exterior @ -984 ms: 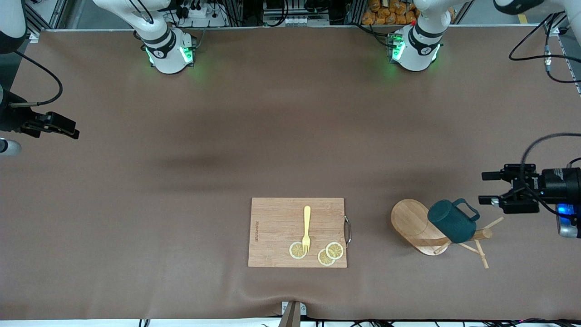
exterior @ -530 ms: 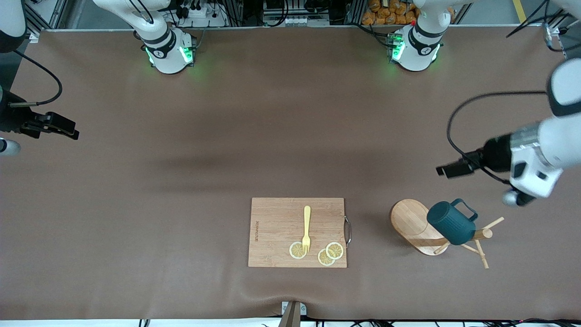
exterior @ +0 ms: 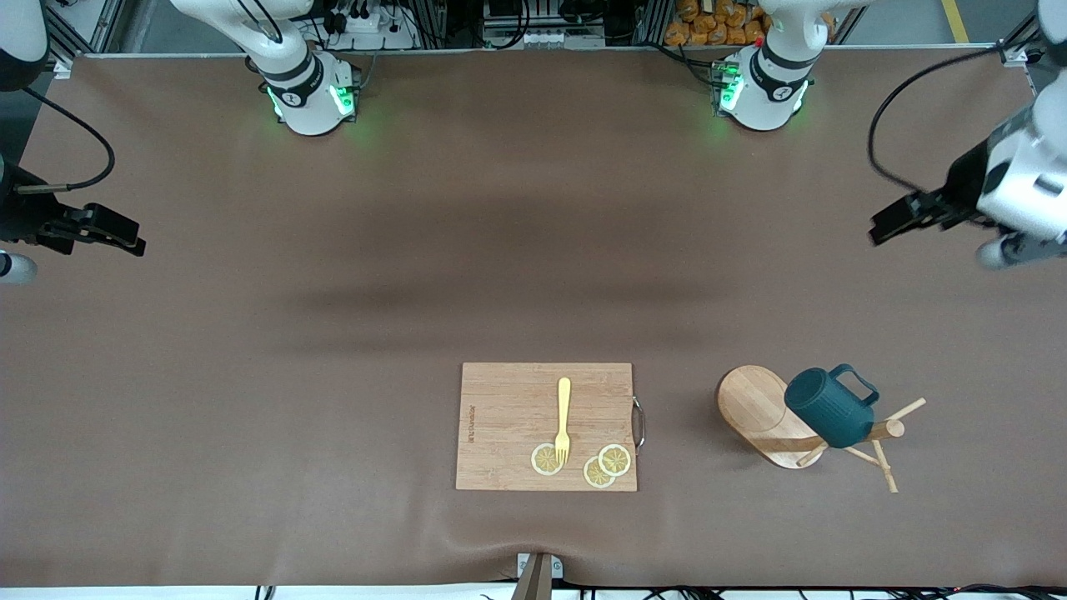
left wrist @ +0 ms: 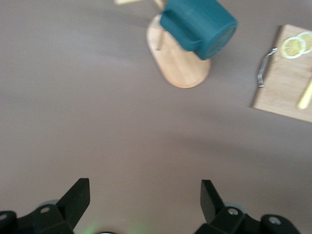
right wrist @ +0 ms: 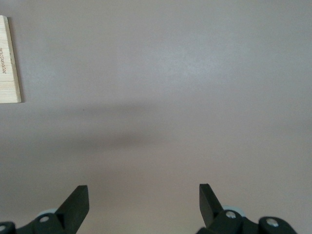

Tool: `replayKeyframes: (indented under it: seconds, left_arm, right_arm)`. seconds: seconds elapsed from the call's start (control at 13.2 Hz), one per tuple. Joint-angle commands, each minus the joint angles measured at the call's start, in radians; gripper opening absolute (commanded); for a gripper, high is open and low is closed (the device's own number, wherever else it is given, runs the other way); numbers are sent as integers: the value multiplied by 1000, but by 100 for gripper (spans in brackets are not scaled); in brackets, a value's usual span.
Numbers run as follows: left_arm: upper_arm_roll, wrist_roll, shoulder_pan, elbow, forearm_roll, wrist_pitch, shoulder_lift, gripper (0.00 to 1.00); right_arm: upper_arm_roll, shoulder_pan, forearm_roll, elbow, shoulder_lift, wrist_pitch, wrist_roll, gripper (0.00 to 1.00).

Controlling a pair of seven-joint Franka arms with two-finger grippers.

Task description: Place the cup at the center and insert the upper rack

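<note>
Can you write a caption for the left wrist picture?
Open left gripper over bare table, looking at the teal cup on the upright mug tree, beside a cutting board.

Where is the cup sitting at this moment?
In the front view the cup hangs on the upright upper rack, toward the left arm's end of the table, beside the cutting board; neither gripper touches it.

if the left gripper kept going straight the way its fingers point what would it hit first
Probably bare brown table covering. The open left gripper points down at empty cloth; the dark teal ribbed cup on the upright light wooden mug tree sits farther along, likely past that line, though depth is unclear.
</note>
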Motion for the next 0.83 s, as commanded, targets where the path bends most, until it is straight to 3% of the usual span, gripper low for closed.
replayKeyframes:
  seconds: [0.0,0.76]
  left_arm:
    - [0,59,1,-43,39,-41,-96,100]
    - [-2,68,-16,-43,15,-45,-82,100]
  right_arm:
    - [-2,5,12,10,0,-12,4,100]
    - [-9,3,13,-4,-20,-75,17,100]
